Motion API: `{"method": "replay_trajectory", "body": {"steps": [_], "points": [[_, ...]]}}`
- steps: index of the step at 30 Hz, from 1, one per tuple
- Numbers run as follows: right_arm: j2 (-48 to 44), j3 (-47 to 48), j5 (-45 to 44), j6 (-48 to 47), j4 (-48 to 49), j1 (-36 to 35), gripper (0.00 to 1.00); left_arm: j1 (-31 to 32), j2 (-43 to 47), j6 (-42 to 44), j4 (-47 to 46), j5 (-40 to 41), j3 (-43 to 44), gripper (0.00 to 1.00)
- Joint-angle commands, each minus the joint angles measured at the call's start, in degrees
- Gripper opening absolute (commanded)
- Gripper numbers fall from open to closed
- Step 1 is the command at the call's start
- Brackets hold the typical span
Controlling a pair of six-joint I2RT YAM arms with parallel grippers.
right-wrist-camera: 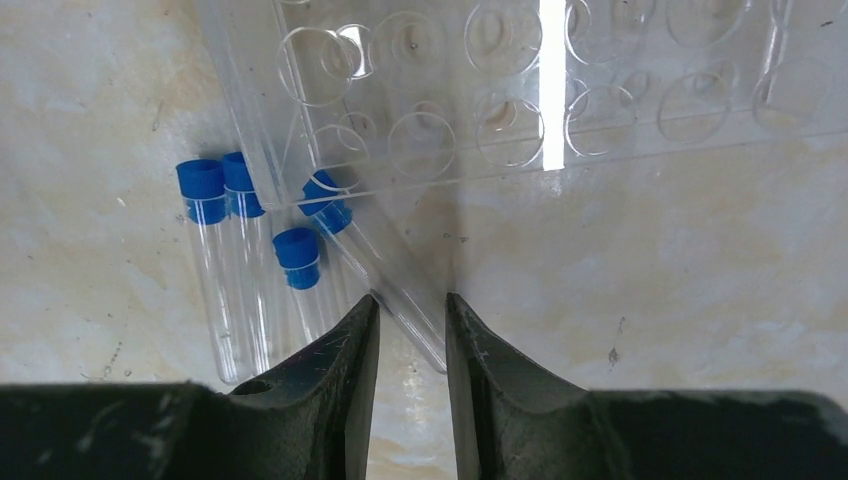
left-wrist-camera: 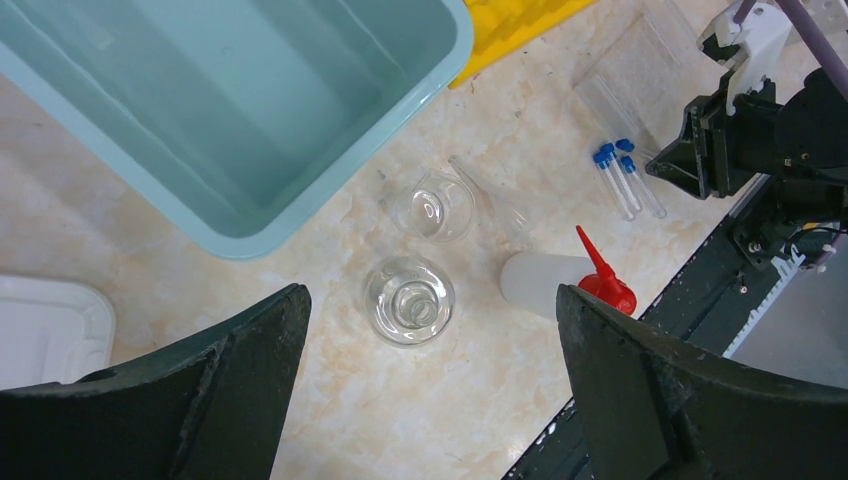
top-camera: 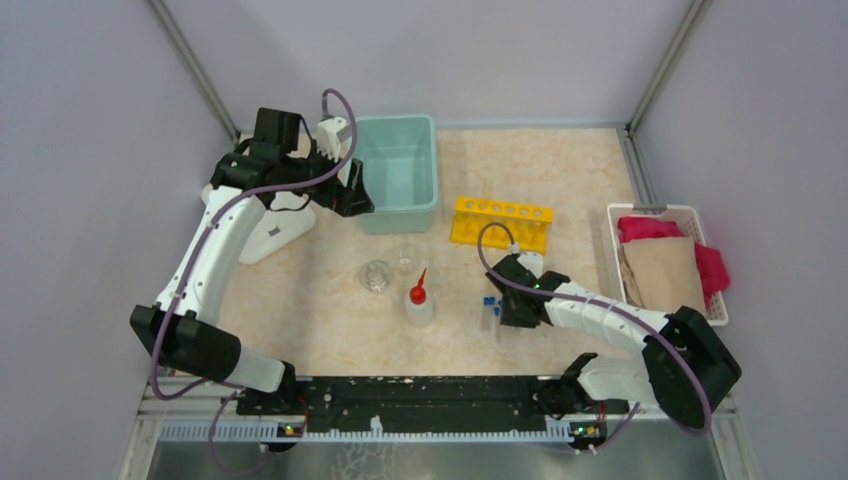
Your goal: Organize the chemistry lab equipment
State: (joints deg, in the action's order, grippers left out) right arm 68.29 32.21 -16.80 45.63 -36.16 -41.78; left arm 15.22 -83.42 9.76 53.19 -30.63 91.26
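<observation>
Two clear glass cups (top-camera: pixel 375 275) (top-camera: pixel 405 258) stand mid-table, and both show in the left wrist view (left-wrist-camera: pixel 410 300) (left-wrist-camera: pixel 433 207). The squeeze bottle (top-camera: pixel 420 302) with its red nozzle stands beside them. The yellow rack (top-camera: pixel 500 222) is behind. Several blue-capped test tubes (right-wrist-camera: pixel 215 260) lie flat. My right gripper (right-wrist-camera: pixel 412 300) is low on the table, jaws narrow, closing around the bottom end of one slanted tube (right-wrist-camera: pixel 380 265). Its cap lies under a clear holed rack (right-wrist-camera: pixel 500 100). My left gripper (left-wrist-camera: pixel 430 310) is wide open and empty, high above the cups.
A teal bin (top-camera: pixel 400 215) stands at the back, next to my left gripper (top-camera: pixel 352 198). A white basket (top-camera: pixel 615 250) of pink and brown cloths sits at the right edge. A white object (top-camera: pixel 275 232) lies under the left arm.
</observation>
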Motion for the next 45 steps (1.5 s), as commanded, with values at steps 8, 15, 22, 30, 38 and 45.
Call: {"method": "replay_trajectory", "body": {"steps": [8,15,22,30,38,45], "points": [[3.06,1.09,1.19,-0.96,5.16,-0.02,0.27,-0.37,0.75,-0.23,0.16,-0.13,0.86,0.99],[4.83,2.28,2.61,-0.88,6.50,0.03,0.16,-0.37,0.96,0.39,0.25,0.12,0.58,0.99],[3.20,5.32,3.55,-0.91,5.23,-0.03,0.00,-0.37,1.27,0.85,0.27,-0.22,0.76,0.99],[-5.71,14.32,5.09,-3.33,-0.55,-0.05,0.00,-0.37,2.88,1.14,-0.29,-2.40,0.53,0.99],[-5.88,30.17,10.91,-3.47,3.96,-0.45,0.00,-0.37,8.07,0.71,-6.75,-13.14,-5.91,0.99],[2.96,43.82,10.40,-1.31,14.34,-4.35,0.00,0.09,10.54,-3.24,-13.06,-23.32,-10.31,0.99]]}}
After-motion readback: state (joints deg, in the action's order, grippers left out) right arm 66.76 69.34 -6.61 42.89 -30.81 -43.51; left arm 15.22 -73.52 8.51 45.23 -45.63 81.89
